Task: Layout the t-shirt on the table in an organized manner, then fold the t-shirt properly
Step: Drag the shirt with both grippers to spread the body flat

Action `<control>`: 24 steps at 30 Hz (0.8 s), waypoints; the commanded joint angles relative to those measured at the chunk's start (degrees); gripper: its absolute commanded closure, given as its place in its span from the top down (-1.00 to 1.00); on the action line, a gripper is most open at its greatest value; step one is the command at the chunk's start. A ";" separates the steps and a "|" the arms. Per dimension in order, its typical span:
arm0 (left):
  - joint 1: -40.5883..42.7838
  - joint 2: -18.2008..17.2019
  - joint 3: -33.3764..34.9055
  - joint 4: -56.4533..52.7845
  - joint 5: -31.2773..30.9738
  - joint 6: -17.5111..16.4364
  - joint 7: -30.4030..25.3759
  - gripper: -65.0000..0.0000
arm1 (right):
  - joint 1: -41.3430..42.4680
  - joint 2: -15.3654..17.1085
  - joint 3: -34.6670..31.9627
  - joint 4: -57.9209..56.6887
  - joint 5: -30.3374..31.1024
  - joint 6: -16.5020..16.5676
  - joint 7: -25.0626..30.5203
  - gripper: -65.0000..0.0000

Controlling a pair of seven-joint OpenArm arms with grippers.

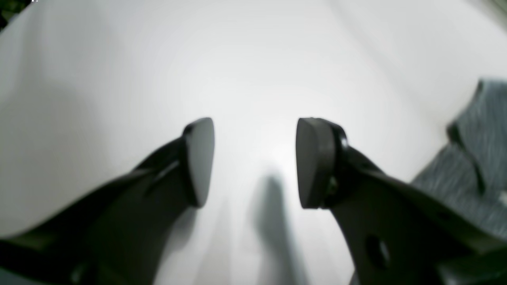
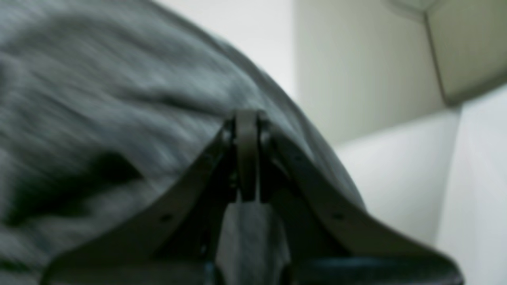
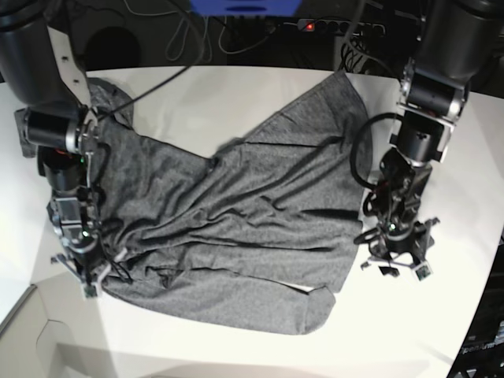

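Grey jersey, the t-shirt [image 3: 236, 220], lies rumpled across the white surface [image 3: 236, 94], stretching from about 8 o'clock up toward 1 o'clock, creased through the middle. Right gripper [image 3: 93, 283] sits at the shirt's 8 o'clock corner, fingers [image 2: 247, 154] pressed together, holding nothing; fabric lies below them in the right wrist view. Left gripper [image 3: 398, 264] hangs at 4 o'clock, just beside the shirt's edge, fingers [image 1: 198, 162] spread apart, nothing between them, bare surface below.
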 commanded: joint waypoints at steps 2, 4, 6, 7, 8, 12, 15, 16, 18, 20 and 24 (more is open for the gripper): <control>-1.99 -0.37 -0.26 2.16 0.62 -0.10 -1.49 -0.01 | 3.04 -1.10 0.01 3.15 0.48 -0.36 1.27 -1.00; -1.55 -0.29 -0.35 5.85 0.54 -0.10 -1.31 -0.01 | 2.60 -1.45 0.01 5.70 0.48 -0.36 -0.04 -1.00; -1.20 -0.20 -0.26 9.54 0.54 0.16 -1.22 -0.01 | 1.46 -1.54 0.09 7.64 0.56 -0.36 -1.54 -1.00; -0.32 0.06 -0.09 11.30 0.54 0.16 -1.22 -0.01 | 0.84 -1.54 0.09 8.96 0.56 -0.36 -2.15 -1.00; 0.29 1.12 0.00 12.88 0.54 0.16 -1.14 -0.01 | 0.23 -1.63 0.09 10.63 0.56 -0.36 -2.59 -1.00; 1.08 4.81 0.18 14.20 0.62 -0.01 1.41 -0.01 | -4.17 -1.72 0.36 19.59 0.56 -0.27 -6.64 -1.00; 0.91 8.42 0.18 12.09 1.15 -0.01 5.37 -0.02 | -8.91 -1.80 0.36 28.91 0.74 -0.27 -10.77 -1.00; 0.73 9.12 0.18 10.60 1.15 -0.01 5.99 -0.02 | -10.76 -1.89 0.36 32.25 0.74 -0.27 -12.35 -1.00; -1.03 10.17 0.18 6.46 1.15 -0.01 6.86 -0.12 | -14.54 -1.89 0.36 39.20 0.83 -0.18 -15.34 -1.00; -2.70 11.32 0.18 0.22 1.15 -0.01 6.78 -0.41 | -18.41 -2.95 0.36 45.35 0.83 1.66 -17.19 -1.00; -6.21 12.90 0.18 -9.54 1.06 -0.01 6.51 -1.00 | -23.60 -3.91 0.53 53.97 0.83 9.49 -19.56 -1.00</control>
